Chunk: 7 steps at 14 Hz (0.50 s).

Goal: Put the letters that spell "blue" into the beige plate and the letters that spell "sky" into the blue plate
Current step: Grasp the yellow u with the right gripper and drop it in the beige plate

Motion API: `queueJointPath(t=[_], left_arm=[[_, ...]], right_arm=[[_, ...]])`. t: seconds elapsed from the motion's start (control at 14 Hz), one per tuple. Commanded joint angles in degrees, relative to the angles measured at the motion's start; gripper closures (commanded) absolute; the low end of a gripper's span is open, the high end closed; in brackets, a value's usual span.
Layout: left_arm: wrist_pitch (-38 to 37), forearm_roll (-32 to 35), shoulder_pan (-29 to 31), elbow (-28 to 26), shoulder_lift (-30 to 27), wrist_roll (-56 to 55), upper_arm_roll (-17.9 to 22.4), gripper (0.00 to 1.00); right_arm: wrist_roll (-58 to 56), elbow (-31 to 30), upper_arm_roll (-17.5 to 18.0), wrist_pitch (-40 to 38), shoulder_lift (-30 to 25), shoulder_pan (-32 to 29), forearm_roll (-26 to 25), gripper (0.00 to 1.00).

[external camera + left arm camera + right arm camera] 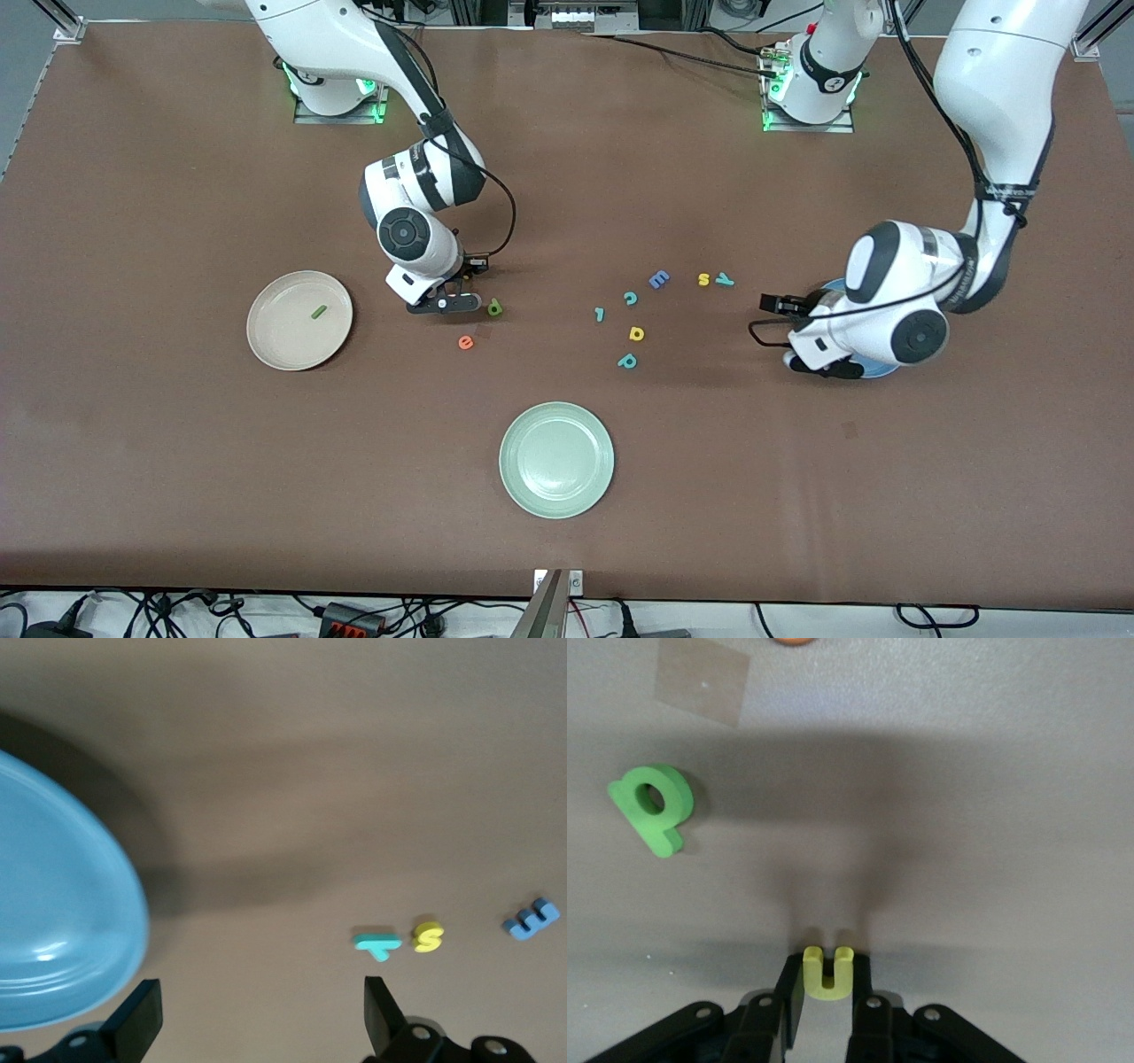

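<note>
Fingers (788, 997) of right gripper (827, 992) clamp yellow u (827, 973).

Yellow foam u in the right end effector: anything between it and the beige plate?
Nothing visible. The right end effector pinches the small yellow foam u beside the green foam b; only bare table lies between it and the round cream-beige plate, which holds a green stick l.
</note>
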Motion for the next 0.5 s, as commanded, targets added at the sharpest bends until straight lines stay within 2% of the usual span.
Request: queueJointPath(t=[0.0,0.28,0.43], left_arm=[[7.37,-0.61,-0.05,-8.34,-3.67,-8.04,-3.13,0.00],[11.15,-0.43,-0.49,-10.71,-0.95,-9.65,-3.14,0.00],[14.83,-0.43,-0.76,-12.56,-0.15,-9.75,-3.14,0.00]], right_arm=[[0.46,0.76,-0.43,0.44,0.36,0.31,0.77,0.95],[-0.86,4.19,-1.92,-0.44,-1.31,-3.02,0.68,0.95],[-1.64,5.69,-4.29,-1.76,-2.02,-5.57,-0.10,0.95]])
